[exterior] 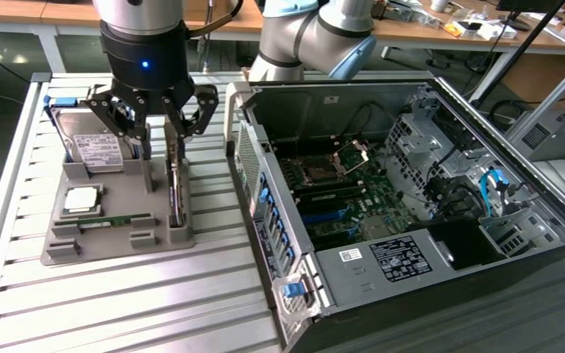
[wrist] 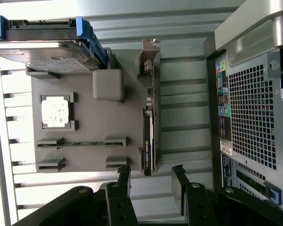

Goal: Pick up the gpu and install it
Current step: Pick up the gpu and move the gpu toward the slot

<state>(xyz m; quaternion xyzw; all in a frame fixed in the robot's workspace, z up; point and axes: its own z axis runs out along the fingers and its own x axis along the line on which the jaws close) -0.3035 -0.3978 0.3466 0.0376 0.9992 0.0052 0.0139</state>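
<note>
**A:** fingers (wrist: 124, 178) look spread wide open, nothing gripped?

**B:** yep, the gripper (exterior: 168, 131) is empty. It hangs right over the gpu (exterior: 176, 184), one finger either side of the card's line, not touching it. The card stands on edge in the grey holder (exterior: 115, 239). The hard drive (exterior: 91, 143) is beside it, and the open pc case (exterior: 410, 220) is on the exterior view's right.

End effector (exterior: 165, 131), fingers (wrist: 124, 178) wide apart.

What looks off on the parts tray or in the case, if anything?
Nothing stands out. The gpu stands on edge, straight in its tray slot; hard drive, CPU and memory stick sit squarely. Open gripper hangs above the gpu.
</note>
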